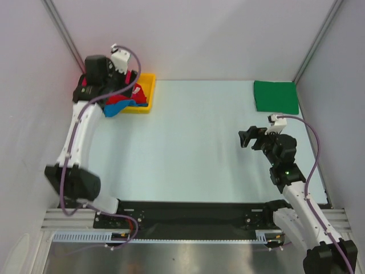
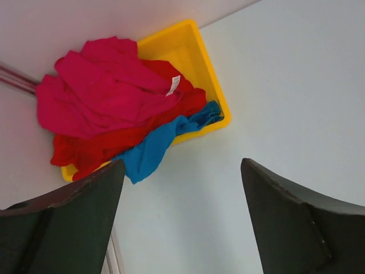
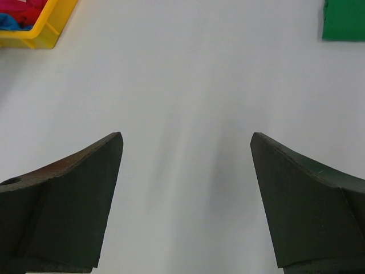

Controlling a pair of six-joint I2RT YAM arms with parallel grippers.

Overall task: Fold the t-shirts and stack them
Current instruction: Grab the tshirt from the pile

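I have the left gripper (image 2: 182, 164) hanging above the yellow tray (image 2: 185, 48), a little to its open-table side, jaws spread wide with nothing between them. The tray holds the unfolded t-shirts in one heap. The magenta-pink shirt (image 2: 94, 94) is on top and bulges over the tray's wall-side rim. The red shirt (image 2: 111, 145) lies under it, and the blue shirt (image 2: 151, 154) spills over the rim nearest my camera onto the table (image 1: 188, 142).

The green shirt (image 1: 276, 96) lies folded flat, well apart from the tray, at the opposite end of the same far edge. I judge that one finished and marking the stack spot. The right gripper (image 3: 186, 137) is also open and empty, over bare table far from the tray, on the green shirt's side.

So I read this as the start of the next pick. I need to lower the left fingers onto the magenta-pink shirt and pinch only its cloth. Then I must lift it clear of the tray and out to the open table. The red and blue shirts lie tangled beneath it, and they may drag along.
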